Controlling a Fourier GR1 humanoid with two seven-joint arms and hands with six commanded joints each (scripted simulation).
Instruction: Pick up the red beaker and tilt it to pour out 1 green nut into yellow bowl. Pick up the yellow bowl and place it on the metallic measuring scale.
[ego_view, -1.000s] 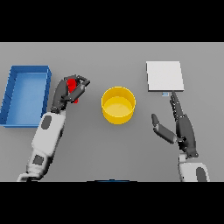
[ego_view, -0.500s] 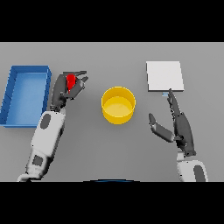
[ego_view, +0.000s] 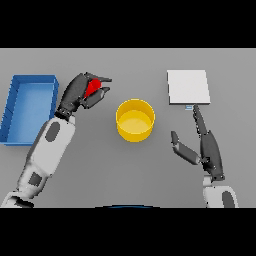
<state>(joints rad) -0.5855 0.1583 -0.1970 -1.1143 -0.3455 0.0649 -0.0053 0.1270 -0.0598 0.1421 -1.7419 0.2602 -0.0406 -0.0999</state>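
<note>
The red beaker is held in my left hand, whose fingers are curled around it, left of the yellow bowl. The beaker is mostly hidden by the fingers and leans toward the bowl. The bowl stands on the table at the centre and looks empty. The metallic measuring scale lies flat at the back right. My right hand rests open just below the scale, fingers straight and pointing toward it, thumb spread to the left.
A blue bin stands at the far left, right beside my left forearm. The grey table stretches bare in front of the bowl.
My left hand has lifted the red beaker and carried it a little to the right, toward the bowl. The right hand has hardly moved.
</note>
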